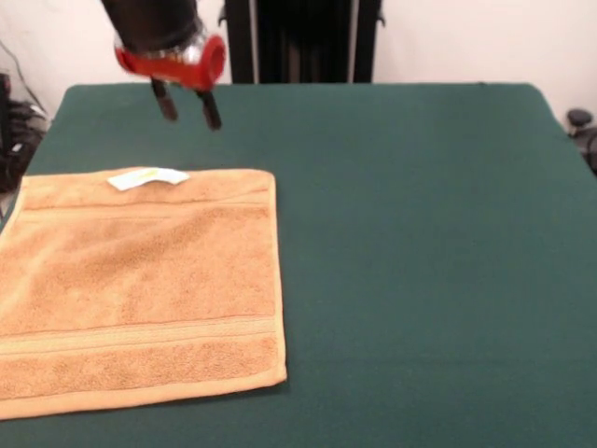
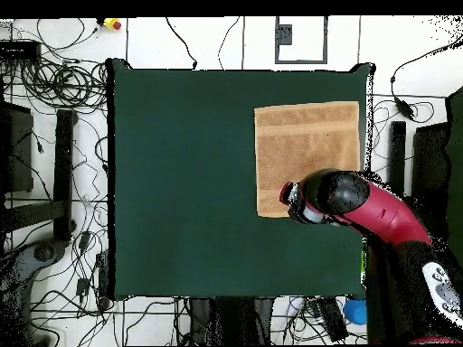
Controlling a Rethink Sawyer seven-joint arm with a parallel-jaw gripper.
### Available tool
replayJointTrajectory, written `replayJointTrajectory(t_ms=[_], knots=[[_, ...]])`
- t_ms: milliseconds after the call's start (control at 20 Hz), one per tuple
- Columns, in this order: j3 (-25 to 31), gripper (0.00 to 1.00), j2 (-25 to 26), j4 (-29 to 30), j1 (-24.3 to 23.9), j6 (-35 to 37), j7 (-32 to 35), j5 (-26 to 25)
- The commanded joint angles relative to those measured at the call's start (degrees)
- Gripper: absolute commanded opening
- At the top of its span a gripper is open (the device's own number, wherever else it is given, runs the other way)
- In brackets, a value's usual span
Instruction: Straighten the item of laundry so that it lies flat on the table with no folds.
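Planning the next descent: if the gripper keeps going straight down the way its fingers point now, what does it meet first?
Probably the towel, close to its label edge. The gripper hangs open above the table, and overhead it covers that end of the towel. Depth is unclear, so it might meet bare green cloth just beyond the edge.

Loose black cables (image 2: 54,86) lie tangled across the white floor (image 2: 226,41), densest in the overhead view's upper left. A black square outline (image 2: 301,41) is marked on the floor. A small red and yellow object (image 2: 111,23) sits at the top edge. A blue object (image 2: 354,312) rests low down.
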Motion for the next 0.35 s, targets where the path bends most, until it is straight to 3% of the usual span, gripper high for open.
replayJointTrajectory(t_ms=[50,350], knots=[[0.04,1.0,-7.57,0.76,2.71,14.3,1.0,-2.58],[3.49,1.0,-5.55,-0.77,-0.59,0.41,-6.91,-8.65]])
